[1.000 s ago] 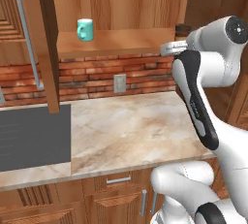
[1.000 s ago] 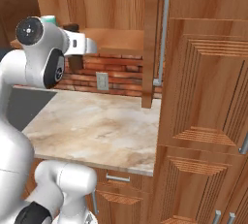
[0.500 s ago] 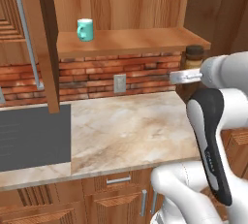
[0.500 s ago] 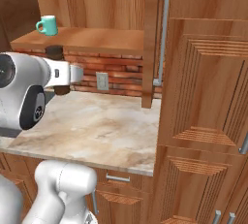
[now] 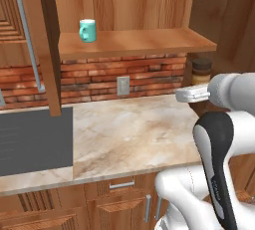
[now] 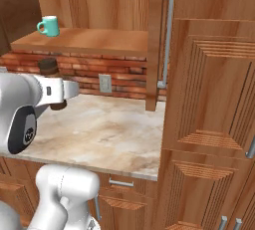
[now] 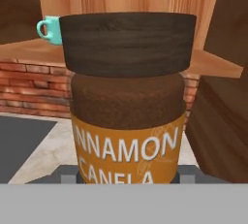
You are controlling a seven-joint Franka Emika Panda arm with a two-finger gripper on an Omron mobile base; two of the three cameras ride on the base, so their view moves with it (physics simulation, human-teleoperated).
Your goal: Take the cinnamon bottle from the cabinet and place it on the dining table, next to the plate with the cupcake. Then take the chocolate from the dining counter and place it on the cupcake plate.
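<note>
Cinnamon bottle shows in the left base view, off the cabinet shelf, upright beside the arm's wrist below the shelf's right end. From the right, it pokes up behind the gripper, over the marble counter. Up close, the jaws clamp its orange-labelled body; a teal mug sits behind.

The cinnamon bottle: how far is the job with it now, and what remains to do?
Done: the cinnamon bottle is off the cabinet shelf, where the teal mug stands. In hand: the bottle sits upright between the fingers, held in front of the shelf above the marble counter. Left: placing it beside the cupcake plate on the dining table, then moving the chocolate onto that plate; none of these are in view.
</note>
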